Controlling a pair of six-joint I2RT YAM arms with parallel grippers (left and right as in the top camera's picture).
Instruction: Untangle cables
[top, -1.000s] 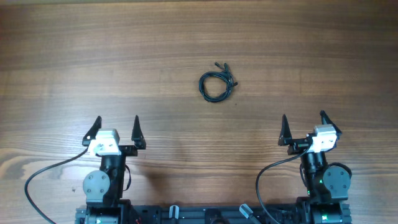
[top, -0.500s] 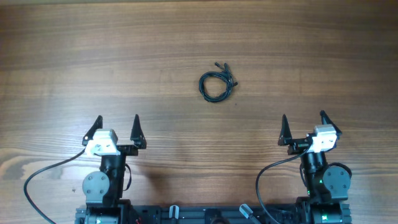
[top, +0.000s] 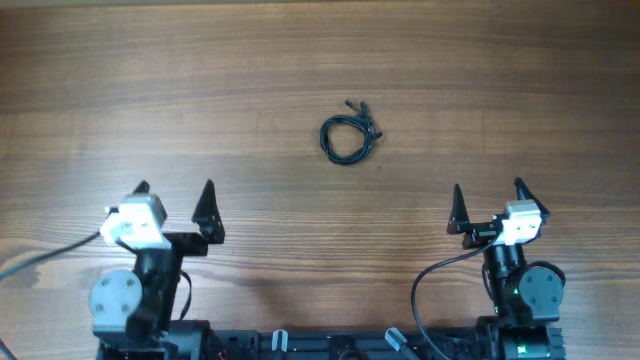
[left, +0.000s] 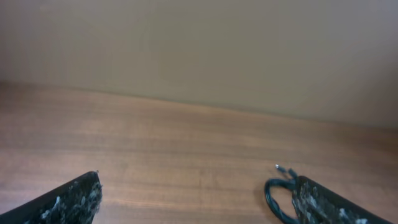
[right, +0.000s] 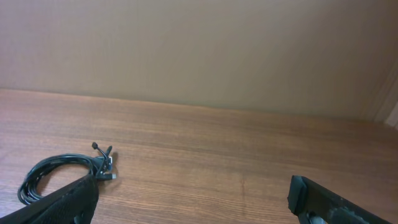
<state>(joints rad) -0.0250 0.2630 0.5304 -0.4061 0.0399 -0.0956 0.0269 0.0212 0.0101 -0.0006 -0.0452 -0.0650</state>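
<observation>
The cables lie as a small black coil with plug tips pointing up-right, on the wooden table a little above its middle. In the left wrist view the cables peek out beside the right finger; in the right wrist view the cables lie at the lower left, partly behind the left finger. My left gripper stands open near the front left, well short of the coil. My right gripper stands open near the front right, also apart from it. Nothing is between either pair of fingers.
The wooden table stretches bare around the coil. Thick black arm cables loop by the arm bases along the front edge. A plain beige wall rises behind the table's far edge.
My left arm has risen and its gripper has moved up with it. The right arm and the coil have not moved.
</observation>
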